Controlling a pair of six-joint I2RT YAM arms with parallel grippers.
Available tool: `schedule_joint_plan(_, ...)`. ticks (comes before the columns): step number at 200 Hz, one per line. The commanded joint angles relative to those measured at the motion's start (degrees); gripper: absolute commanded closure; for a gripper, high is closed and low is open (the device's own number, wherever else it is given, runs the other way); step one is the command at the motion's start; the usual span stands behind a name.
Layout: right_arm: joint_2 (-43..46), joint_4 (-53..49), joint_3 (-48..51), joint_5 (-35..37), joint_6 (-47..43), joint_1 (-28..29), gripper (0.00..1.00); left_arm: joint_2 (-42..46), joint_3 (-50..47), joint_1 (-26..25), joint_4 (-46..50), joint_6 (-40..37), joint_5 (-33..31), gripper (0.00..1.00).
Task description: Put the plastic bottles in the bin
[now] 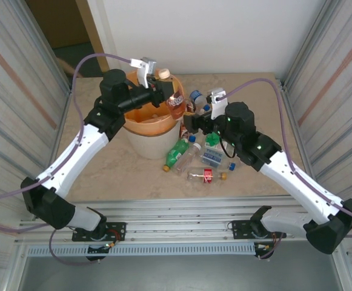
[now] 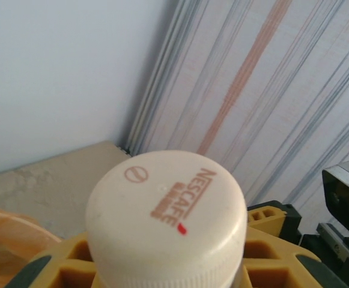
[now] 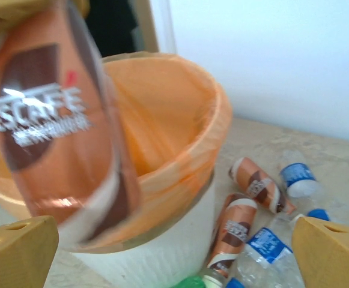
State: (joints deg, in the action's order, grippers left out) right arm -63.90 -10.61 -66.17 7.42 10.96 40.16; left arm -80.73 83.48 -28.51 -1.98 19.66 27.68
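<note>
Now we see the coffee bottle (image 1: 175,102) tilted over the right rim of the bin (image 1: 144,143). Our left gripper (image 1: 163,91) clenches it below the cream cap (image 2: 165,210), probably so that it falls inside when let go. Our right gripper (image 1: 192,123) stands wide and empty just beside the bin. At right, other bottles (image 1: 195,159) lie on the table (image 1: 121,179). The bin mouth has room.

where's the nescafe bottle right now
In the top view, the Nescafe bottle hangs tilted in the left gripper, above the right rim of the bin.
</note>
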Motion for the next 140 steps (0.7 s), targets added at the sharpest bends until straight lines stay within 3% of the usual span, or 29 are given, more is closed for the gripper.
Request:
schedule_joint_plan(1,2.5,-3.8,0.3,8.3,2.9,0.1,0.02,3.8,2.6,1.3,-1.2,-4.0,-2.7,0.89)
schedule_joint_plan(51,4.4,-11.9,1.0,19.2,10.4,-2.6,0.02,6.7,2.2,3.7,-1.4,-9.6,-8.8,0.89)
schedule_joint_plan(140,10.2,-24.7,6.4,18.8,25.8,-17.5,0.02,2.4,1.7,5.6,-1.1,-21.1,-17.4,0.9)
